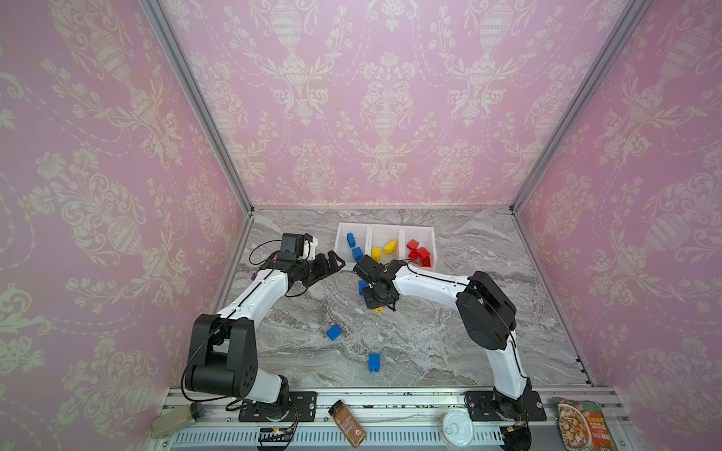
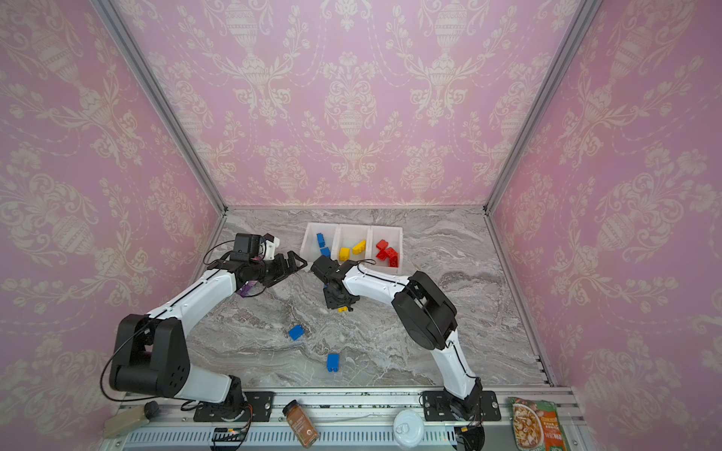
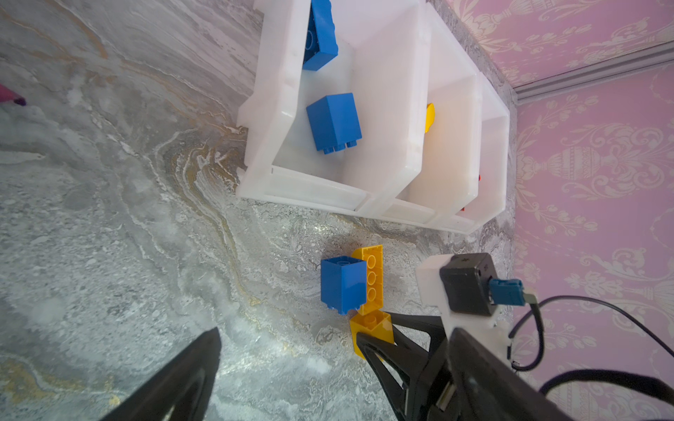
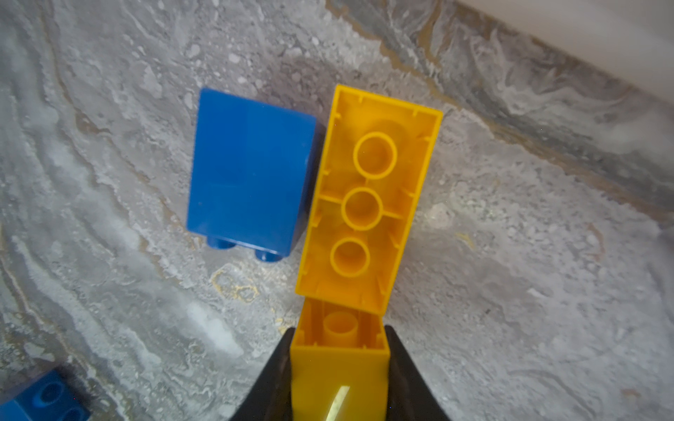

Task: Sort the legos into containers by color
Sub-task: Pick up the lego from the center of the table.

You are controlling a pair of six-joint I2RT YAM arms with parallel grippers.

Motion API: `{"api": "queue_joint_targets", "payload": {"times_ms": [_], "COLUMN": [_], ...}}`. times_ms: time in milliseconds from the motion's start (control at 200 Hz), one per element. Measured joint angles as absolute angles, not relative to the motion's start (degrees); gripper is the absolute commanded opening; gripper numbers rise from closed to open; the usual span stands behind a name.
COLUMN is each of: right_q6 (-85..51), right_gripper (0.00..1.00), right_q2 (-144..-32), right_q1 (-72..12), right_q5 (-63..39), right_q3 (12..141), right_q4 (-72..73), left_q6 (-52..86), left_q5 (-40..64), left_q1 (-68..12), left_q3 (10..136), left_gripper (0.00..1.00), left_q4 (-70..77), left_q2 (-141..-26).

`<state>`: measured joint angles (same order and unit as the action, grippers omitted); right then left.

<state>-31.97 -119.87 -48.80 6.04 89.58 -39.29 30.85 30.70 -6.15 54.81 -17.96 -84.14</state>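
My right gripper (image 4: 339, 339) is shut on a small yellow brick (image 4: 339, 368) low over the marble table. Right in front of it lie a long yellow brick (image 4: 368, 204), hollow side up, and a blue brick (image 4: 248, 171) on its side. In both top views this gripper (image 1: 378, 306) hangs just in front of the containers (image 1: 369, 230), which hold blue, yellow and red legos in separate bins. My left gripper (image 1: 332, 263) hovers open and empty to the left of the bins. Two more blue bricks (image 1: 334, 332) (image 1: 374, 362) lie nearer the front.
A spice jar (image 1: 347, 423), a white-lidded can (image 1: 456, 427) and a food packet (image 1: 584, 423) rest on the front rail by the arm bases. A small purple piece (image 2: 247, 289) shows under the left arm. Pink walls close in three sides.
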Motion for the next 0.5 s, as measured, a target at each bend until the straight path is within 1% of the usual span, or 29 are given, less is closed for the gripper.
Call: {"api": "queue_joint_targets", "payload": {"times_ms": [325,495], "right_q6": [-31.5,-31.3], "right_gripper": [0.29,0.29], "right_q2": [-119.6,-116.9], "right_q1": [-48.8,-48.8], "right_q5": [6.5,7.8], "right_q3": [89.5,89.2], "right_q4": [-39.9,-41.4], "left_q6": [30.9,30.9], "left_q5": [30.4,30.1], "left_q1": [-6.2,-6.2], "left_q3": [54.8,54.8], "left_gripper": [0.99,0.99], "left_q4": [-18.0,-18.0], "left_q2": [-84.2,-84.2]}}
